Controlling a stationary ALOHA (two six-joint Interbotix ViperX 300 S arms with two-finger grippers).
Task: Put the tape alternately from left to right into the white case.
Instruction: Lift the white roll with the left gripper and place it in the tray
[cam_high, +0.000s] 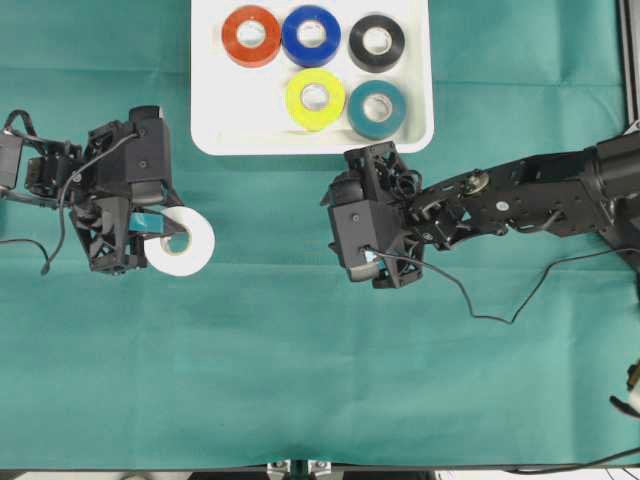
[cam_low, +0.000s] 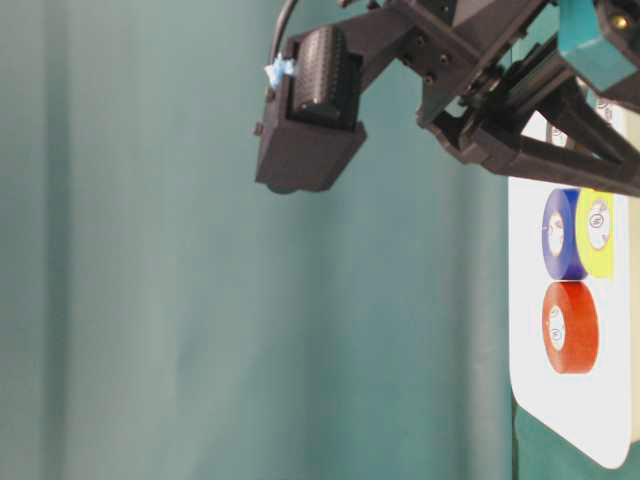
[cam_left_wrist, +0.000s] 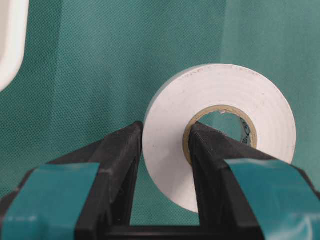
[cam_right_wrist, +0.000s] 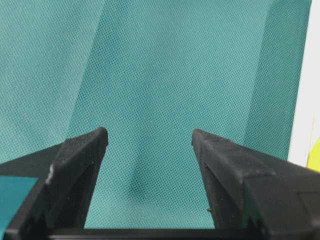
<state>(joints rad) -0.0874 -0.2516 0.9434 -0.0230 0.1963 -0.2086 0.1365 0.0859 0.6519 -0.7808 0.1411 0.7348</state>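
- The left gripper is clenched on the white roll: one jaw sits inside the pale core, the other against the outer face, pinching the ring wall. That probably lets it carry the roll without squashing it.
- The roll is over the green desk, below the case and left of its lower corner.
- It looks clean and nearly full, with a small core.
- Five rolls lie flat in the case: red-orange, blue, black, yellow, teal.
- The bare lower-left area seems the place for the last roll.
- The right gripper has its jaws released and empty, beside the case.
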